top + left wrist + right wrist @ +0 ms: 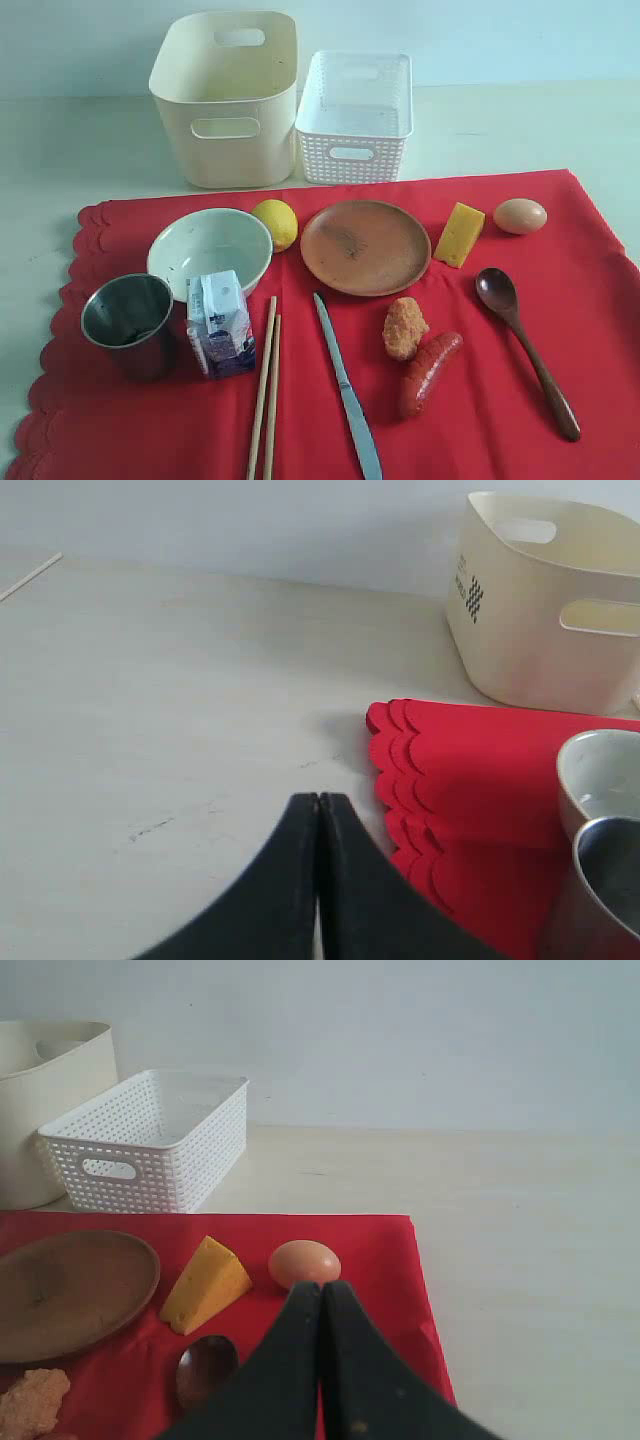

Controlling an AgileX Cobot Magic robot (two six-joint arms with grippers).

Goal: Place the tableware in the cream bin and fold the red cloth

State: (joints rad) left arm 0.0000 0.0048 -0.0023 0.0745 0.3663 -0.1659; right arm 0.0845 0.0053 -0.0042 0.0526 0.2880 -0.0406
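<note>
Both the left end effector [318,810] and the right end effector [320,1288] hover clenched and empty near opposite edges of the red cloth [500,420] on the bench [60,150]. Each must release before descending. The left suits the steel cup [128,312] by its rim, the right the dark wooden spoon [525,350]. The cream bin [228,150], behind the cloth, looks empty, though its floor is partly hidden. The white basket [352,160] and the cup hold nothing.

Staged lab-like tabletop: bare pale table [60,150], blank wall [500,40], cream bin [225,110] behind spread red cloth [480,420].

Shiny steel cup [128,318], matt red cloth [480,430]
</note>
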